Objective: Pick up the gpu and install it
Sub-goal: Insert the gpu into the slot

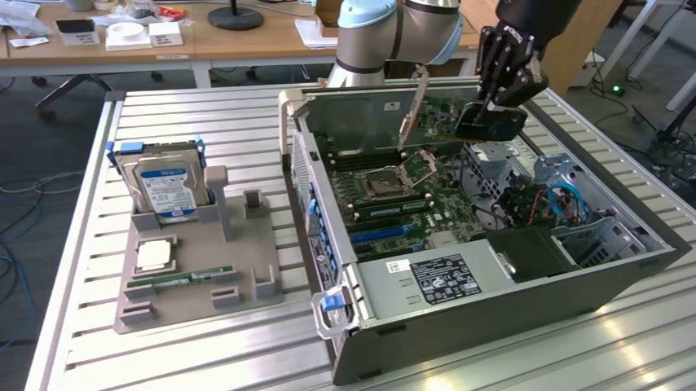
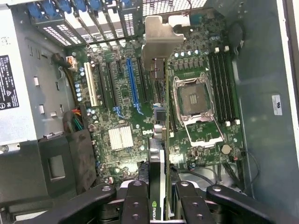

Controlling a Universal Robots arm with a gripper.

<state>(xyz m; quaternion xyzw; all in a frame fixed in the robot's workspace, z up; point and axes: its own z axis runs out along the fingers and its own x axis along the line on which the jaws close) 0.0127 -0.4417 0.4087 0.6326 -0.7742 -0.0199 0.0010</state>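
The hand [image 1: 495,104] is clamped on the gpu [image 1: 490,124], fingers [image 2: 135,205] pressing its two flat faces. In the wrist view the gpu [image 2: 159,154] shows edge-on, with the silver bracket [image 2: 159,37] at the far end, toward the rear wall of the PC case [image 1: 609,273]. The card hangs in the air over the motherboard [image 1: 408,199], inside the open case but not in any slot. It is just beside the CPU socket [image 2: 196,100] and apart from the long blue slot [image 2: 132,84].

To do this step well, I think the card edge must stay parallel to the slot and the bracket must meet the rear opening w/o catching. It should go down straight, with no tilt, because a skewed connector can jam or bend, esp. with so many small parts on the board.

The case lies open on the slatted metal surface [image 1: 196,114], toward its edge at the exterior view's right. Near the opposite edge stands a grey holder [image 1: 250,285] with a hard drive [image 1: 163,189] upright and a RAM stick [image 1: 179,279] lying flat. Behind the surface are wooden desks [image 1: 218,41] with office things.
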